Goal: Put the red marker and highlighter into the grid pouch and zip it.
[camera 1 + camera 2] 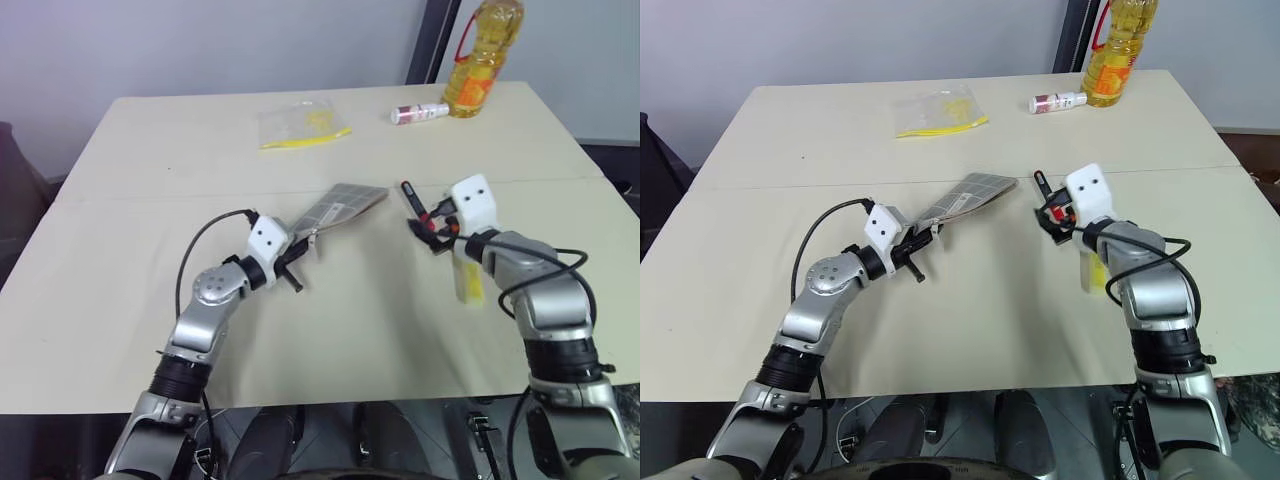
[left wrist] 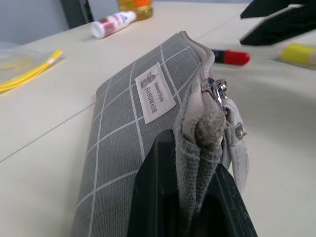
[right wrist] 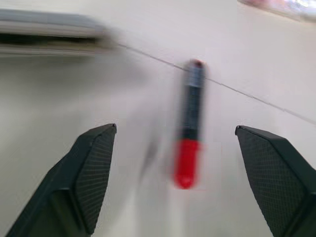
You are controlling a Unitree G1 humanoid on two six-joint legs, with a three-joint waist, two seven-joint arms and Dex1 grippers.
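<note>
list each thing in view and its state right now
grid pouch: unzipped, one end pinched and lifted by the left end effector
red marker: capped, lying loose on the table
highlighter: lying on the table, partly under the right arm
right end effector: open, empty, over the marker
clear bag: flat on the table
oil bottle: upright

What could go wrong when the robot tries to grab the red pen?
1. The red marker lies loose on the table between the open fingers of the right gripper; a crooked close might roll or flick it away.
2. The left gripper pinches only one end of the grid pouch, which might slip or sag.
3. The highlighter lies half under the right arm and could get nudged.
</note>
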